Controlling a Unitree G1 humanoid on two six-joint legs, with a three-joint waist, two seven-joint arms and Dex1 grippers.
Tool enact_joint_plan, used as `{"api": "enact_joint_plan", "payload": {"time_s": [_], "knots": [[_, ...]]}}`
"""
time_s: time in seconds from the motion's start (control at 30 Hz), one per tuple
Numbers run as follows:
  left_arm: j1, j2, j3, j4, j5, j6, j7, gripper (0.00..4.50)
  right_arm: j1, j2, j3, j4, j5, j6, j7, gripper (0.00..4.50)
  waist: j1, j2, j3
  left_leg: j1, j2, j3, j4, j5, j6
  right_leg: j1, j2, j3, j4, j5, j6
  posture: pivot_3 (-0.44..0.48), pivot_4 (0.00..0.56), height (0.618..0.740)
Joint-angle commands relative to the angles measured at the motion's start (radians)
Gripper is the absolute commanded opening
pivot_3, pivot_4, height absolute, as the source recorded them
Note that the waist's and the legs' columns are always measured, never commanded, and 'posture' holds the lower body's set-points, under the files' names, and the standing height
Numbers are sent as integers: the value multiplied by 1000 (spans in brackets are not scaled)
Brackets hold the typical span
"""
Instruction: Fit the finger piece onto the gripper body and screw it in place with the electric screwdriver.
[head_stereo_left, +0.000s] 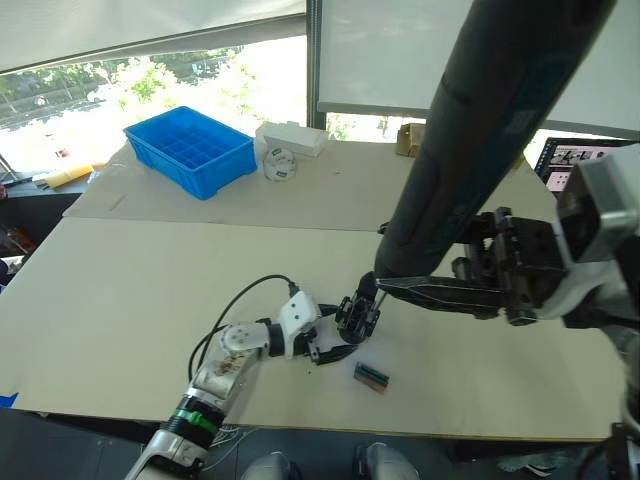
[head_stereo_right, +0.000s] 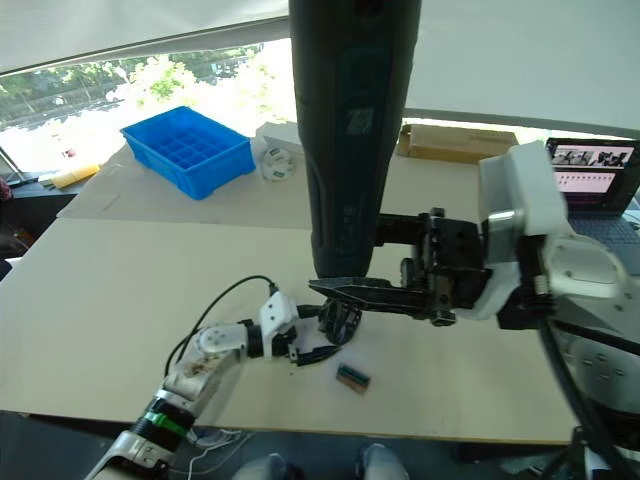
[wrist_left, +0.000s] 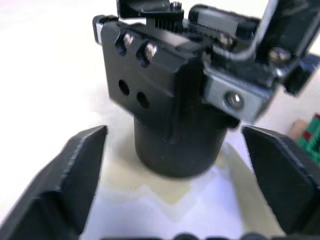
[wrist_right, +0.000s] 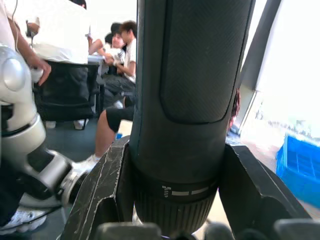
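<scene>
Right gripper (head_stereo_right: 340, 288) pinches the electric screwdriver (head_stereo_right: 350, 130) — left gripper (head_stereo_left: 335, 345) spread beside gripper body (wrist_left: 170, 90); no legible writing.

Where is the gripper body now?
The gripper body stands out in the middle of the table, between the open fingers of the left end effector, with the small green-and-tan block beside it.

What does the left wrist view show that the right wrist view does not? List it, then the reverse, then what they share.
Left wrist view alone: the gripper body standing on the table, between the open jaws of the left gripper and untouched by them.

Right wrist view alone: the electric screwdriver clamped in the right gripper, and seated people behind.

Shared: nothing that I can match for certain.
</scene>
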Motion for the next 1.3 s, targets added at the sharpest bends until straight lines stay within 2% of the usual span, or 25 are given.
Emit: {"api": "enact_joint_plan", "payload": {"time_s": [0.03, 0.17, 0.23, 0.33, 0.43, 0.6, 0.77, 1.0, 1.07, 1.2, 1.3], "knots": [[84, 132, 109, -82, -81, 33, -79, 4413, 67, -146, -223, 90, 130, 108, 15, 1943, 1, 0, 2, 0, 0, 0, 0, 0, 0, 0, 0, 0, 1, -1, -1, 0, 150, 740], [136, 265, 215, -134, -221, 50, -224, 4413, 270, -334, -433, 278, 64, 306, 183, 1943, 8, -1, 6, -1, 1, -1, -1, 0, -1, -1, 0, -2, 1, -2, -4, 0, 150, 740], [155, 349, 258, -142, -320, 122, -354, 4413, 392, -400, -472, 367, -93, 325, 257, 1943, 16, 1, 7, -3, 1, -1, 1, -1, 1, -1, -1, -1, 0, -2, -3, 0, 150, 740], [150, 463, 313, -58, -342, 72, -516, 4413, 614, -480, -442, 523, -352, 278, 403, 1943, 22, 1, 8, -4, 0, -1, 2, -2, 3, -2, -1, -1, 0, -5, 2, 0, 150, 740], [122, 478, 348, -14, -348, 22, -553, 4413, 710, -536, -339, 635, -512, 223, 452, 1943, 24, 4, 10, -7, -1, -1, 3, -2, 3, -3, -1, -1, 0, -8, 10, 0, 150, 740], [109, 487, 375, -3, -376, 29, -602, 4413, 653, -524, -67, 810, -782, -46, 415, 1943, 13, 12, 16, -7, -2, 0, 2, -1, 1, -4, 0, 1, 1, -7, 10, 0, 150, 740], [130, 494, 374, -12, -355, 15, -612, 4413, 508, -489, 108, 908, -872, -42, 424, 1943, -1, 16, 21, -4, -2, 3, 0, 1, -2, -4, 6, 1, 2, -8, 9, 0, 150, 740], [123, 487, 365, -6, -300, -24, -577, 4413, 352, -432, 232, 1029, -970, -33, 422, 1943, -6, 18, 22, -1, -2, 6, 1, 1, -2, -4, 4, 5, 4, -10, 14, 0, 150, 740], [105, 472, 377, 15, -288, -42, -542, 4500, 333, -428, 242, 1048, -976, -34, 448, 2982, -3, 18, 22, -1, -2, 6, 1, 1, -2, -4, 2, 7, 4, -9, 14, 0, 150, 740], [103, 487, 387, 51, -270, -64, -523, 4500, 320, -449, 199, 1062, -972, -45, 465, 4334, -3, 18, 22, -1, -1, 6, 1, 1, -3, -4, 3, 7, 5, -5, 6, 0, 150, 740], [100, 493, 398, 63, -266, -60, -502, 4500, 348, -475, 130, 1063, -969, -67, 470, 4427, -3, 18, 22, -1, -1, 8, 1, 1, -3, -4, 4, 7, 5, -5, 6, 0, 150, 740]]}}
